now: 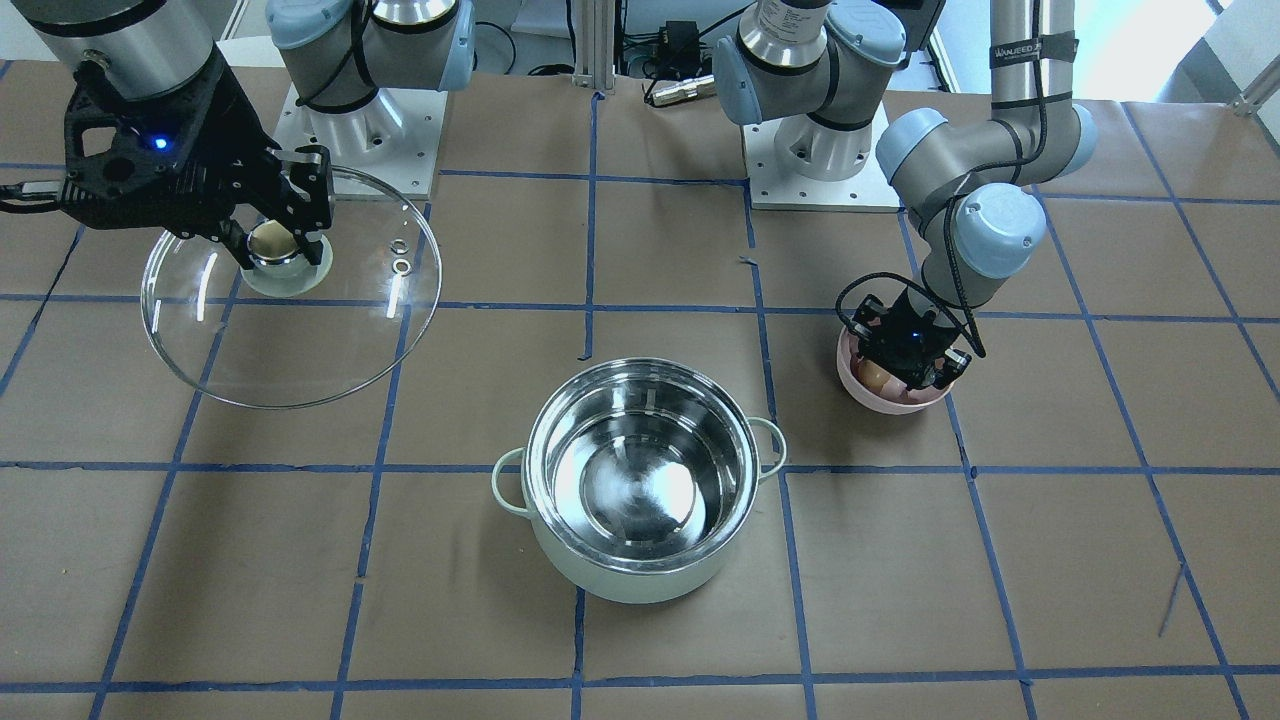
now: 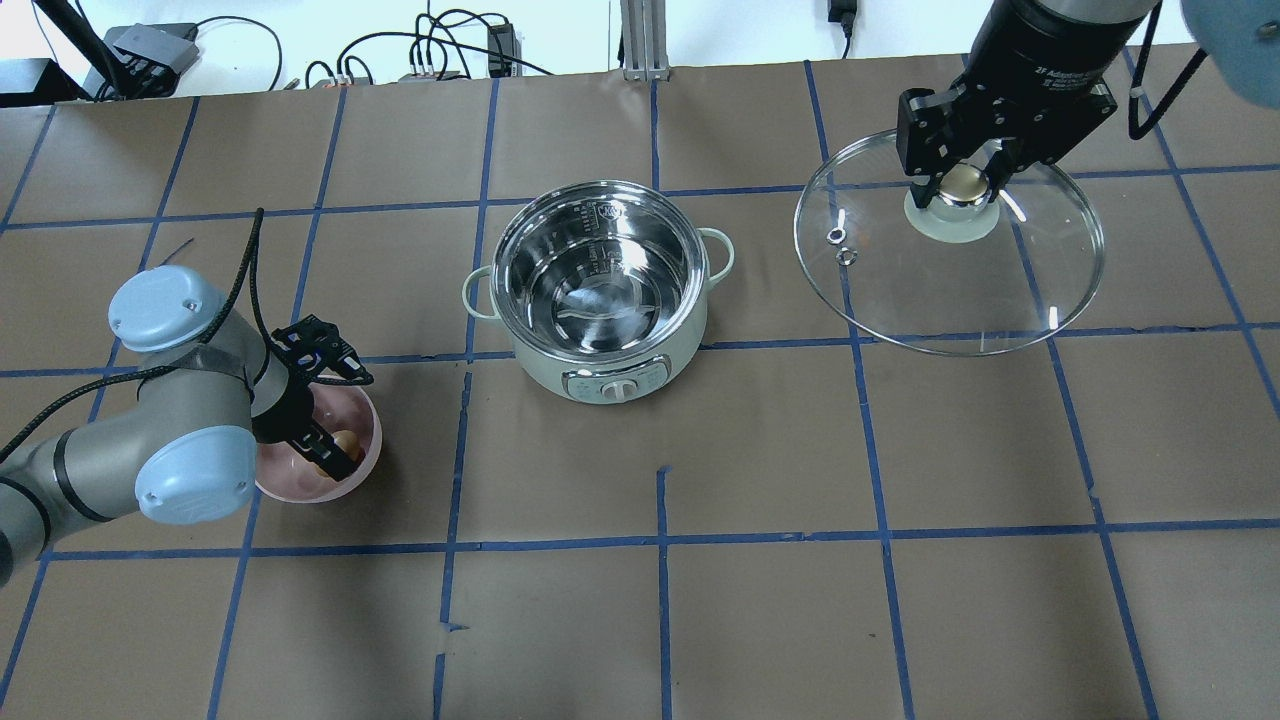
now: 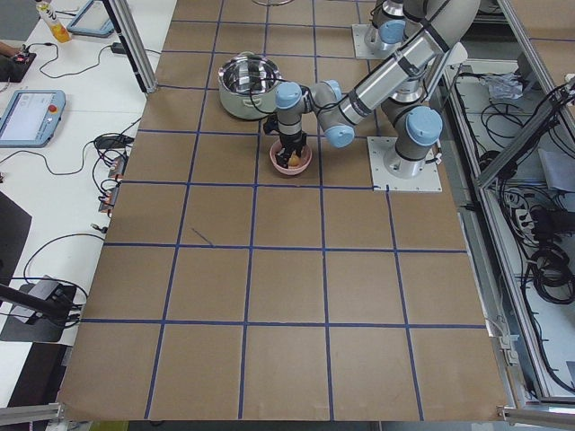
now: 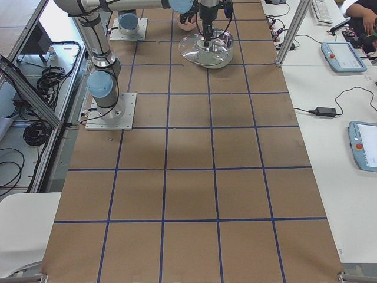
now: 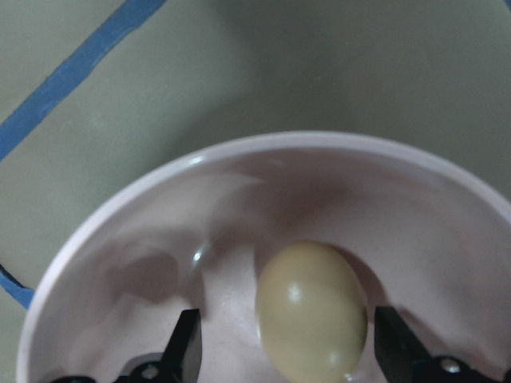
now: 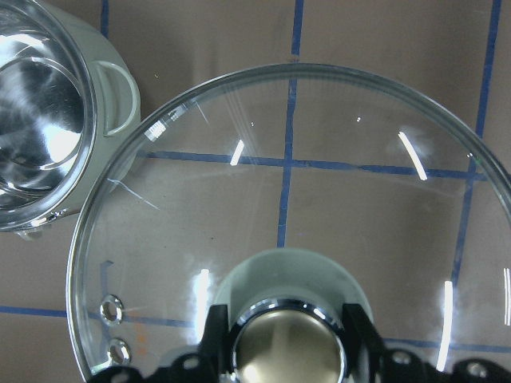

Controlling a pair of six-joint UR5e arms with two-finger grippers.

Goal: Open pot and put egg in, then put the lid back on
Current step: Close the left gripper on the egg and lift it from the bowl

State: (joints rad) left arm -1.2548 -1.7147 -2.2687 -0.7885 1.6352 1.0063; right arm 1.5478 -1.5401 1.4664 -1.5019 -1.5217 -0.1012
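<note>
The left gripper (image 2: 330,452) points down, held low with fingers spread apart, while the raised right gripper (image 2: 962,180) points down, clamped on the knob of the lid (image 2: 950,285)

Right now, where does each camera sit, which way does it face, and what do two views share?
Front-facing: across the table, facing the robot, steeply down; both arms.
Overhead: behind the robot, forward and down; both arms.
Exterior left: table's left end; left arm nearest.
Exterior right: table's right end; right arm nearest.
Left wrist: down into pink bowl at egg; left hand.
Right wrist: down through lid; right hand on knob.
Shared: front-facing and overhead both show pot, mirrored.
</note>
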